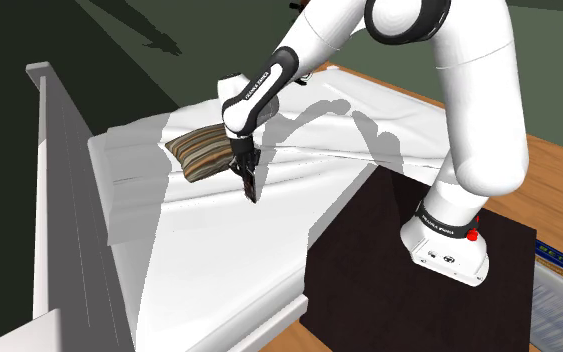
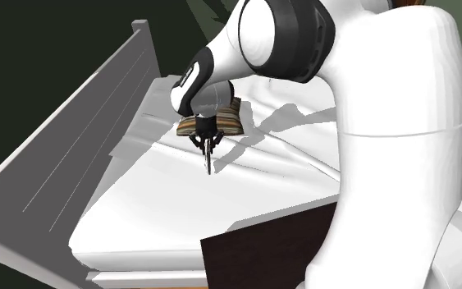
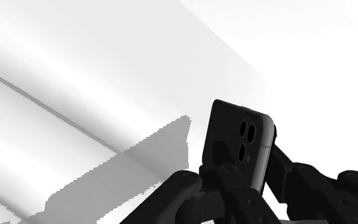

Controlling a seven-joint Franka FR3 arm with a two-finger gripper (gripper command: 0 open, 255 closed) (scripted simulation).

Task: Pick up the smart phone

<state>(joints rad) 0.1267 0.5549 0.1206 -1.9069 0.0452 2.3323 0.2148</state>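
Smart phone (image 3: 238, 143), black, is clamped in the pincer (image 3: 250, 172), jutting past its fingers over the white bed (image 1: 209, 250).

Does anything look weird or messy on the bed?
Nothing looks messy. The one odd thing: the black phone hangs on end, clasped in the gripper above the white bed, near a striped cushion.

Open white bed (image 1: 219, 262) all round, save the striped pillow (image 1: 201, 152) (beside the claw (image 1: 248, 181)).
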